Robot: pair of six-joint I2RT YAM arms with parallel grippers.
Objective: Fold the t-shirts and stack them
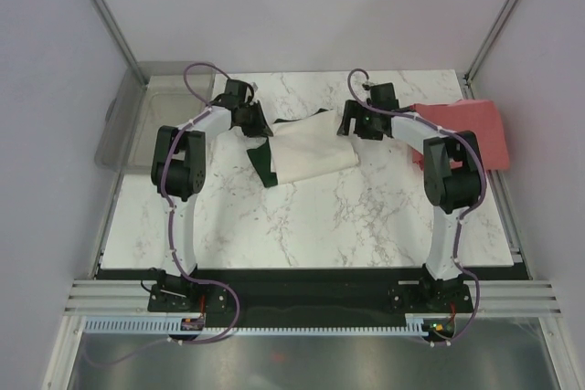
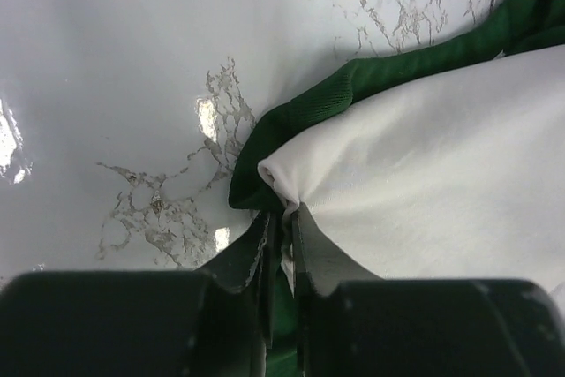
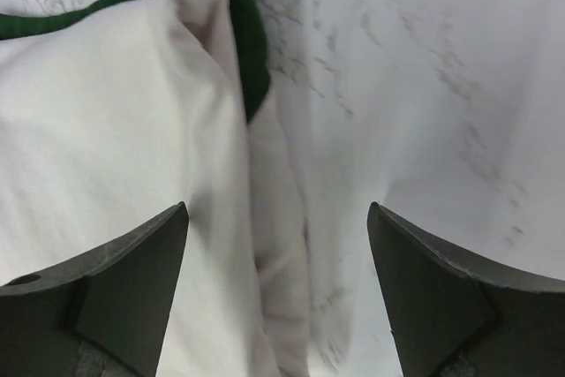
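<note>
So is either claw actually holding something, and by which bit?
The left gripper pinches the cream-white shirt at a bunched corner beside its green sleeve. The right gripper is open, holding nothing.

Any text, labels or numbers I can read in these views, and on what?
No readable text in any view.
White shirt: the side showing is plain, no lettering visible.
Red shirt: plain.
Bin: no label visible.

Two t-shirts: a cream-white one [image 1: 315, 151], a coral-red one [image 1: 482, 119]; one grey bin [image 1: 111, 123].
</note>
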